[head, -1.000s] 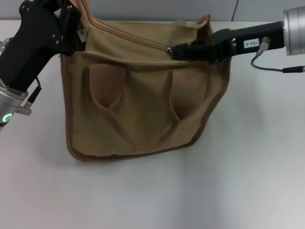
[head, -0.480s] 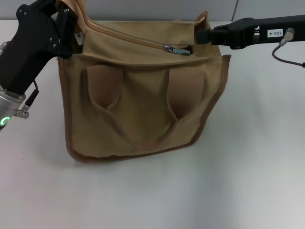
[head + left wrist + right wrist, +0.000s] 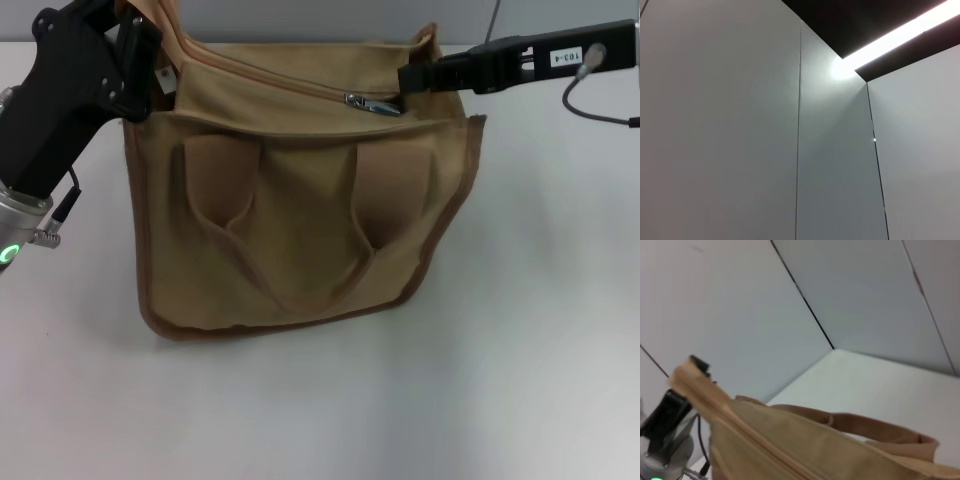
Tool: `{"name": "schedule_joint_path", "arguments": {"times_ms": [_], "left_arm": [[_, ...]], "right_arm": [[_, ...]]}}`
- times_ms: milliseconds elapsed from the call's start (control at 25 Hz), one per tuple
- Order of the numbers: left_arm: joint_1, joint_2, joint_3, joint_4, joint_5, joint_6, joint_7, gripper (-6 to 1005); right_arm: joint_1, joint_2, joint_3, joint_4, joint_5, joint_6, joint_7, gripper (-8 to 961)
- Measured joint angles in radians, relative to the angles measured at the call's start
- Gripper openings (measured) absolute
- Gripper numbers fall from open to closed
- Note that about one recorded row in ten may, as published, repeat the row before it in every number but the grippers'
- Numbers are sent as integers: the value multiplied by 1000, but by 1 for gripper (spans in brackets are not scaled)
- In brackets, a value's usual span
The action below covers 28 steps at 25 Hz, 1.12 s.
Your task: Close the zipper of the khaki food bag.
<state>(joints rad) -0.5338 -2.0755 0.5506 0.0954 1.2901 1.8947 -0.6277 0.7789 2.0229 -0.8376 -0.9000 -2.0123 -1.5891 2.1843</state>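
Note:
The khaki food bag [image 3: 300,230] stands on the white table with its two handles hanging down its front. My left gripper [image 3: 150,65] is shut on the bag's top left corner and holds it raised. The zipper [image 3: 280,82] runs along the top panel, and its silver pull tab [image 3: 372,103] lies flat toward the right end. My right gripper [image 3: 408,78] hovers just right of and above the tab, apart from it, nearly shut and holding nothing. In the right wrist view the bag [image 3: 805,450] shows with its lifted corner and my left gripper [image 3: 670,410] behind it.
The white table [image 3: 540,330] spreads around the bag on the right and in front. A grey wall [image 3: 740,315] stands behind the table. A cable [image 3: 590,105] hangs from my right arm. The left wrist view shows only wall panels and a ceiling light.
My right gripper let go of the pull tab and drew back to the right, then shifted slightly left. The tab stays lying on the bag's top. The left gripper has not moved.

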Motion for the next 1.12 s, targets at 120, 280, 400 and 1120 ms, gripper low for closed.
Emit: {"name": "schedule_joint_path", "arguments": {"times_ms": [120,280,400,1120], "left_arm": [[-1,0,0,1,0,0,0,32],[-2,0,0,3,1,3,-2,32],[-2,0,0,4,2,4,-2,32],[-10,-2,0,2,3,12,-3,33]], "right_arm": [[41,-30,0,58,-11,1,75,113],[94,-63,-4,132,-31,-5,157,168],[112,-69,-6,145,-47,-11,193,254],[150,-44,-7,165,-81,-27,240,280]]}}
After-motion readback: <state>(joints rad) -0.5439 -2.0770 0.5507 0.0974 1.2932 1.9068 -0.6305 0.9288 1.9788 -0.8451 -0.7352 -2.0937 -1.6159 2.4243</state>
